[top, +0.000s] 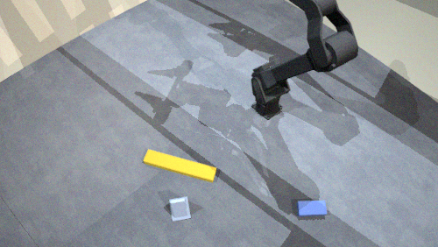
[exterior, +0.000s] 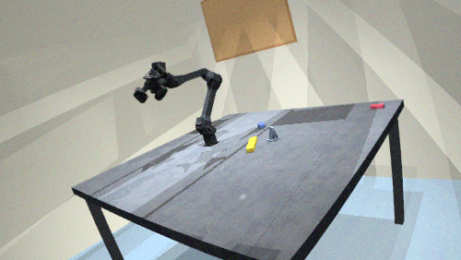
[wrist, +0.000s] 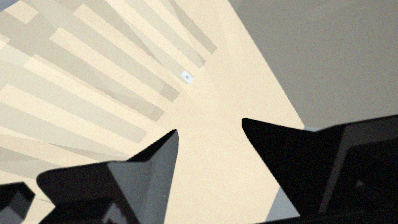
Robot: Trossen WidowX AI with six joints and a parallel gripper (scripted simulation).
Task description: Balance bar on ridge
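At the gripper [exterior: 150, 94] [wrist: 209, 128]: spread fairly wide, with nothing between the fingertips. Held high, off to the left of the base [top: 268, 109] [exterior: 210, 140] in the exterior view; out of frame in the top view. Aimed away from the work, to judge by the wrist view, with neither bar nor ridge in sight there.

Back past the base, then, on the opposite side from the present reach: the bar [top: 180, 165] [exterior: 252, 144], flat on the table [top: 79, 127] [exterior: 221, 184]. Not lifted, not on the ridge. In the top view, below and left of the base, long axis slanting gently from upper left to lower right, oblique to the line out from the base. Lower-right end nearer to the base.

Just beyond the bar, apart from it and roughly opposite the middle: the ridge [top: 180, 208] [exterior: 273, 134], upright.

Likely next: swing round over the base, descend above the bar's middle, turn to close across the narrow width. Short carry after that. Best to grip at mid-length; otherwise likely to tip on release.
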